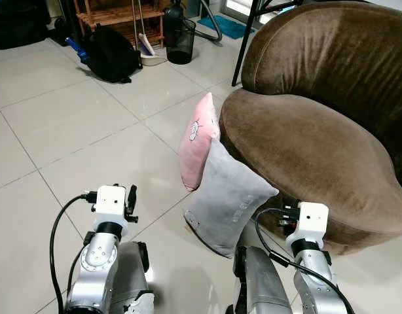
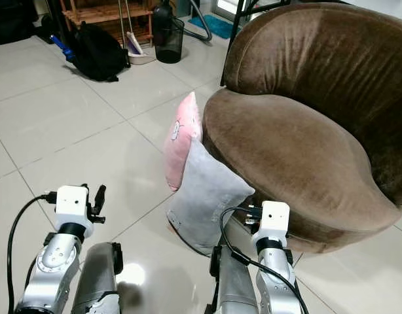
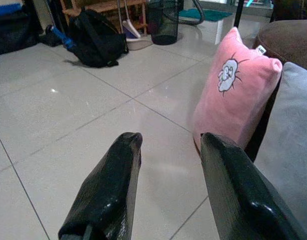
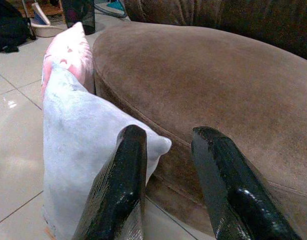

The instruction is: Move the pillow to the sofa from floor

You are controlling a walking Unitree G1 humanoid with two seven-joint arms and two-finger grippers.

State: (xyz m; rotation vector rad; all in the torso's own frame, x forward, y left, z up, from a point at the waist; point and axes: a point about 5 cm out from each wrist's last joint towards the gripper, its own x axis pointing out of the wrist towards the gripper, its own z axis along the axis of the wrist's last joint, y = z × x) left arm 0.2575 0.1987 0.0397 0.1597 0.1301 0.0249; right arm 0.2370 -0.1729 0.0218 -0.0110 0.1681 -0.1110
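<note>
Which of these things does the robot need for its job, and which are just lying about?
Needed: grey pillow, pink pillow, brown sofa, left gripper and right gripper, both open.
Lying about: black backpack, bin, wooden shelf, teal mat.

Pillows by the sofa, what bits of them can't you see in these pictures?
- Pink pillow: its lower near part is hidden behind the grey pillow in the eye views.
- Grey pillow: its far edge is cut off by the frame in the left wrist view; in the right wrist view the right end effector covers part of it.
- Grey pillow's printed text: too small to read.
- Sofa: its right side runs off the picture edge.
</note>
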